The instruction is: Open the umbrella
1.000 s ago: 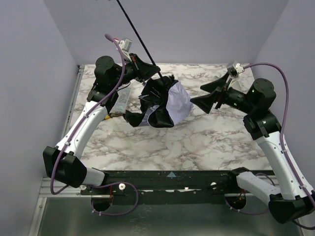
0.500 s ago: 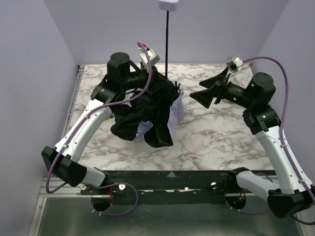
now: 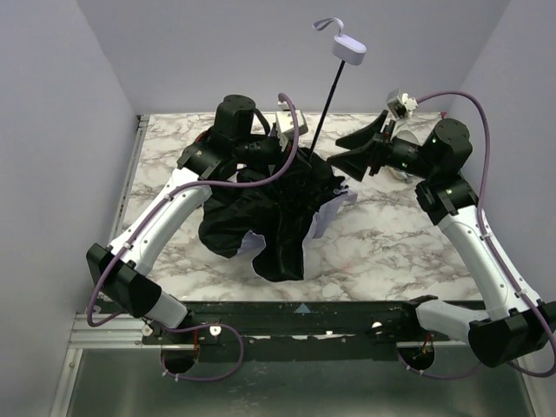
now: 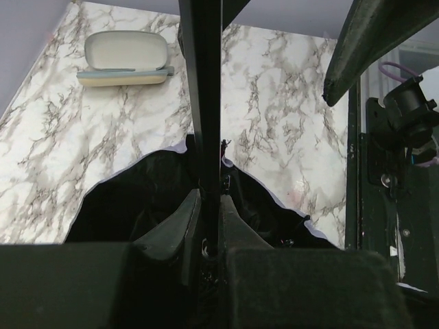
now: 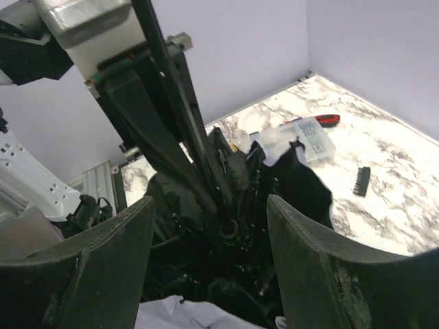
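Black lining of the umbrella (image 3: 261, 217) hangs above the marble bench (image 3: 391, 243); my left hand (image 4: 209, 205) pinches its shaft (image 3: 323, 109), my right hand (image 3: 346, 154) spread beside it.

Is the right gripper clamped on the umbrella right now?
No, the right gripper has its fingers spread wide, and the umbrella sits ahead of them, not pinched.

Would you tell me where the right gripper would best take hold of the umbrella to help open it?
Probably the bare black shaft, midway between the canopy and the handle, approached from the right. It is thin, straight and exposed there, leaning toward the open right gripper, while the left gripper pinches it low by the canopy.
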{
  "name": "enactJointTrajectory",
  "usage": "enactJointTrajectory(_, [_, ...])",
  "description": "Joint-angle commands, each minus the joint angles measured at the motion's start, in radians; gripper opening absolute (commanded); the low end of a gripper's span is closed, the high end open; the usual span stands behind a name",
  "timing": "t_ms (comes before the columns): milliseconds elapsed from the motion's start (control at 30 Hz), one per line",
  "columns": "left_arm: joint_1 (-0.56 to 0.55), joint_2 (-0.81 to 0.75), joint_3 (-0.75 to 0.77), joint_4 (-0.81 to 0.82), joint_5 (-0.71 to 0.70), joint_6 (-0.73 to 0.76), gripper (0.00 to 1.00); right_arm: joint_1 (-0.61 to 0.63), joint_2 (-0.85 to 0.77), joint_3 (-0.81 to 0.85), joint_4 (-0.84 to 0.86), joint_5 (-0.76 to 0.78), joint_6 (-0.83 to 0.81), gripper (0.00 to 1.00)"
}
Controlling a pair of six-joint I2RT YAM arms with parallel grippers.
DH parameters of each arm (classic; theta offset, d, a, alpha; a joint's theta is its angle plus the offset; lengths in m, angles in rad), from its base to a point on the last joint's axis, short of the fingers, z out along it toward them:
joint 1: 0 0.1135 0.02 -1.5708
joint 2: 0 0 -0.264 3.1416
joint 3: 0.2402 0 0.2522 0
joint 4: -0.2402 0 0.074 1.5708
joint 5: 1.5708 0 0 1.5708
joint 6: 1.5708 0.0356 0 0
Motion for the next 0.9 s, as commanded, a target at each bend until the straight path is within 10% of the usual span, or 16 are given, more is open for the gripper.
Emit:
enactJointTrajectory(0, [-0.021,0.006,0.062,-0.005,0.054,0.065,0.00,0.027,0.009,-0.009,0.099,-0.043,0.003,0.66])
enactJointTrajectory(600, [-0.069,0.033,0.102,-0.032,0.127,0.083,0.00,0.166,0.034,-0.068,0.169,0.160,-0.097,0.44])
enactJointTrajectory(867, [-0.072,0.017,0.092,-0.032,0.130,0.091,0.00,0.168,0.029,-0.093,0.187,0.160,-0.102,0.06])
